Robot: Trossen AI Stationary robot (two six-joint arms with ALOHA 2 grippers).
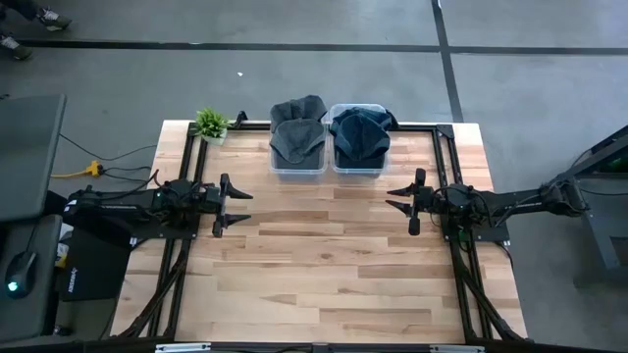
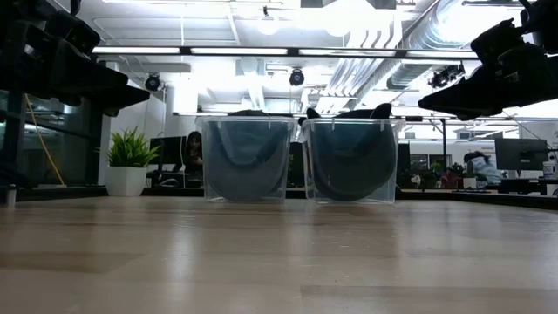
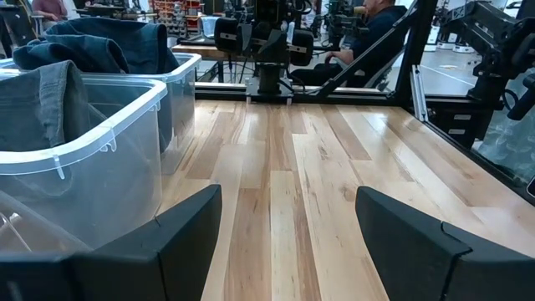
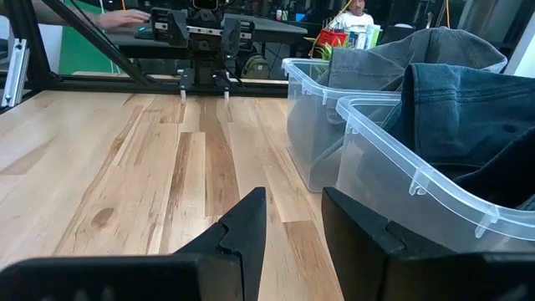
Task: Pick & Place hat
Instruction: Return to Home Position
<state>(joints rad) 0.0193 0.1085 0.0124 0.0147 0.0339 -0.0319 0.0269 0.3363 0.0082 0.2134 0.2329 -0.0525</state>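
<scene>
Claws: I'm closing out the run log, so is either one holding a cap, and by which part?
Nothing is held. The left claw and right claw are both open and empty above the table; the caps lie in the bins.

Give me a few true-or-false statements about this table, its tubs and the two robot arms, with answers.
1. The left bin and right bin stand side by side at the table's far edge. True.
2. The blue caps lie on the bare table. False: they sit in the right bin; grey caps fill the left bin.
3. The left end effector holds a cap. False: it is open and empty, at the table's left side.
4. A potted plant stands left of the bins. True.
5. The right end effector is open and empty. True.
</scene>
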